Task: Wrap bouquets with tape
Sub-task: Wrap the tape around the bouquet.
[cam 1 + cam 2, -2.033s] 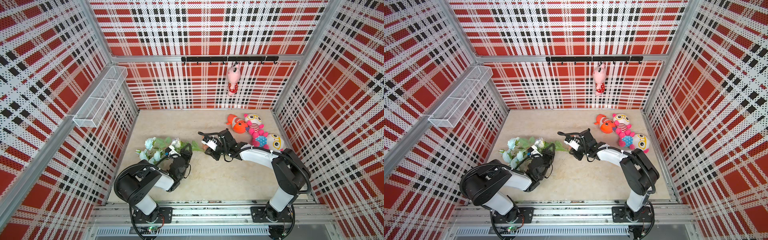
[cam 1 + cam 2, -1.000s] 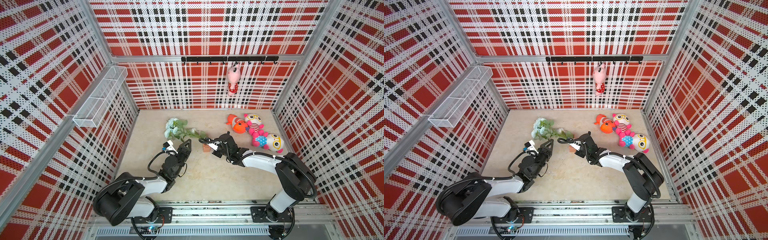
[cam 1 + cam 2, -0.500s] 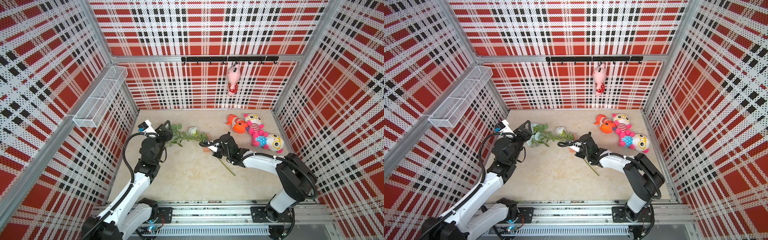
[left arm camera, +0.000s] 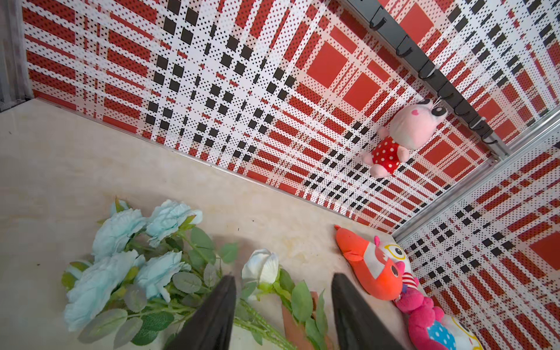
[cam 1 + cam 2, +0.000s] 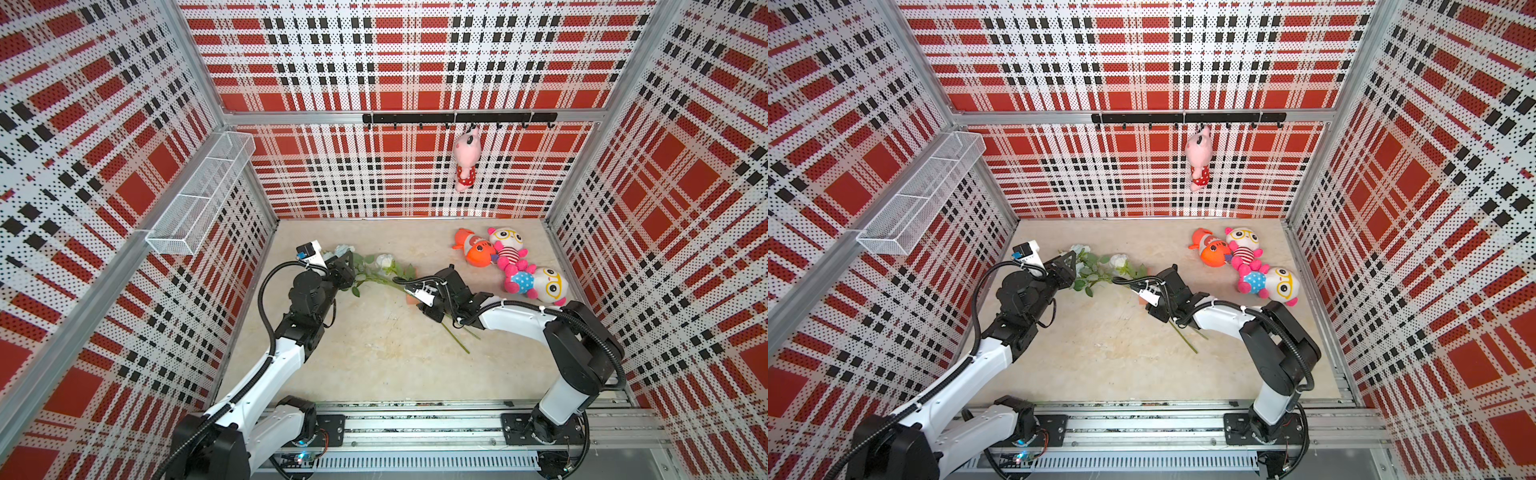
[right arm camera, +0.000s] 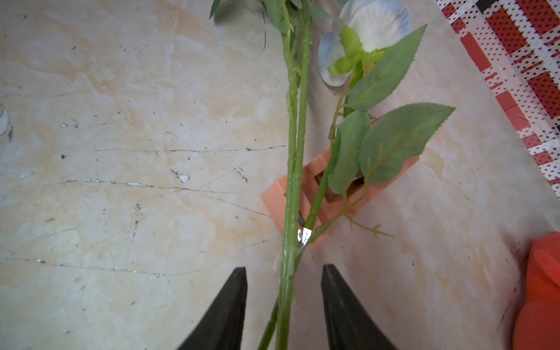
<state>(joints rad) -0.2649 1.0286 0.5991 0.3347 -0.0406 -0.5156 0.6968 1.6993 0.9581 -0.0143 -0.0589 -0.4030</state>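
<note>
Progress is judged to be early at best, since no finished band of tape can be made out on the stems. Toward the left edge of the table (image 5: 374, 374), the left hand (image 4: 282, 280) is seen with its fingers half open and nothing caught between them. It is held high over the leafy end of the bouquet (image 4: 127, 266), whose pale blue heads are laid near the back left corner.

From there the long stems (image 6: 292, 136) are run slantwise toward the middle of the table. There they are laid across the tape (image 6: 274, 198), a small peach-orange block partly covered by leaves. Where the stems come together a small shiny scrap (image 6: 304, 235) is seen; it may be a first bit of tape, though whether it goes round them cannot be told.

Just past it the right hand (image 6: 283, 268) is held with its fingers parted on either side of the stems — straddled, not pinched. In the back right corner the plush toys (image 5: 507, 266) are seen, well apart from the work.

By this reading, what is left is for the stems to be gripped, the tape to be drawn from the block and wound round them, and the strip to be cut.
</note>
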